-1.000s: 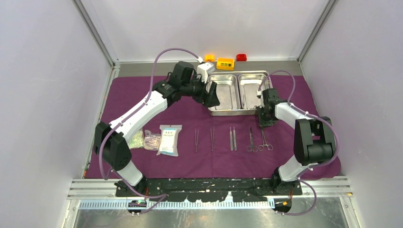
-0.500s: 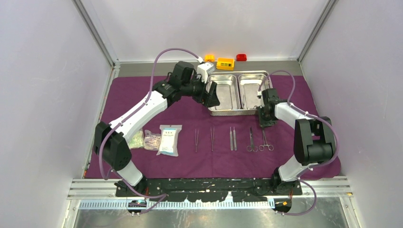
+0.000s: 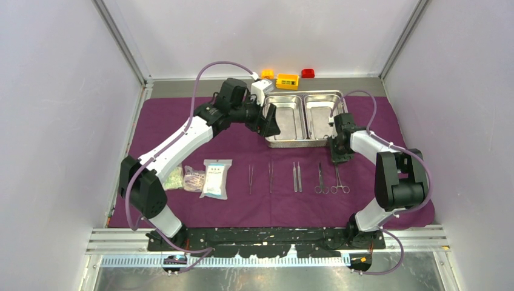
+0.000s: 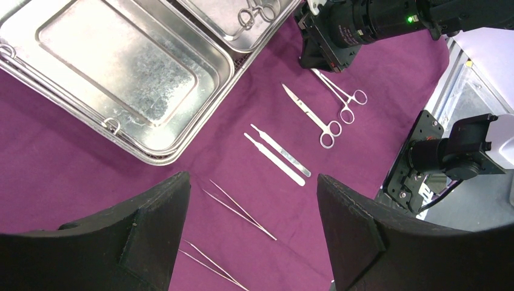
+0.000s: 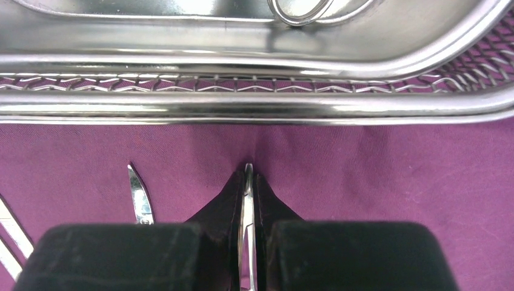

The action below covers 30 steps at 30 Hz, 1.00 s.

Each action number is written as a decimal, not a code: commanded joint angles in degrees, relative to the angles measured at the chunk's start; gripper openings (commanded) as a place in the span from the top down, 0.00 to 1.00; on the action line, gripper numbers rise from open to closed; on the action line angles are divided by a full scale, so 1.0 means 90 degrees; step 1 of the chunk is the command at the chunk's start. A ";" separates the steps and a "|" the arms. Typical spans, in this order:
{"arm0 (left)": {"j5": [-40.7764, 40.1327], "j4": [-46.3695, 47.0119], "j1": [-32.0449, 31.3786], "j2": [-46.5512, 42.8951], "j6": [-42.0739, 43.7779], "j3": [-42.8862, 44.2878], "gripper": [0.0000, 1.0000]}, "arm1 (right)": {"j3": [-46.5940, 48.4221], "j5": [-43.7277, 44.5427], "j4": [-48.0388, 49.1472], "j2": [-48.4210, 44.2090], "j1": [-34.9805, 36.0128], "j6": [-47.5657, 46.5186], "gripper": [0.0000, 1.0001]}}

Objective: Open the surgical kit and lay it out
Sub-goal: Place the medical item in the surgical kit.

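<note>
The dark-purple cloth (image 3: pixel 242 145) is spread flat. On it at the back stands the steel tray (image 3: pixel 301 142), with one ringed instrument (image 4: pixel 254 9) in its right compartment. Laid in a row in front are two tweezers (image 3: pixel 250 179) (image 3: pixel 271 177), two flat handles (image 3: pixel 296 176), scissors (image 3: pixel 320 177) and a clamp (image 3: pixel 337 179). My right gripper (image 5: pixel 248 176) is shut on the clamp's tip (image 5: pixel 248 200), low over the cloth just in front of the tray rim (image 5: pixel 254 103). Over the tray's left end hovers my left gripper (image 3: pixel 271 121), open and holding nothing (image 4: pixel 251 179).
Clear sealed packets (image 3: pixel 216 179) (image 3: pixel 194 179) (image 3: pixel 174 178) lie on the cloth at the left of the row. Yellow, orange and red toy bricks (image 3: pixel 287 80) sit behind the tray by the back wall. Side walls close in left and right.
</note>
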 commanded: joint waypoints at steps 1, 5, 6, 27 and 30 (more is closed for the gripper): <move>0.0065 0.0266 0.0044 -0.0269 0.0037 0.0003 0.22 | 0.0238 0.0116 -0.0037 0.0010 0.0038 0.0197 0.94; 0.0060 0.0249 0.0040 -0.0243 0.0037 0.0029 0.22 | 0.0273 0.0113 -0.0021 0.0090 0.0035 0.0219 0.94; 0.0063 0.0246 0.0032 -0.0242 0.0041 0.0031 0.22 | 0.0273 0.0113 -0.0010 0.0098 0.0035 0.0224 0.94; 0.0084 0.0247 0.0044 -0.0311 0.0061 -0.0036 0.22 | 0.0264 0.0123 0.0052 0.0155 0.0041 0.0136 0.90; 0.0087 0.0242 0.0036 -0.0315 0.0066 -0.0036 0.22 | 0.0264 0.0138 0.0045 0.0153 0.0031 0.0134 0.87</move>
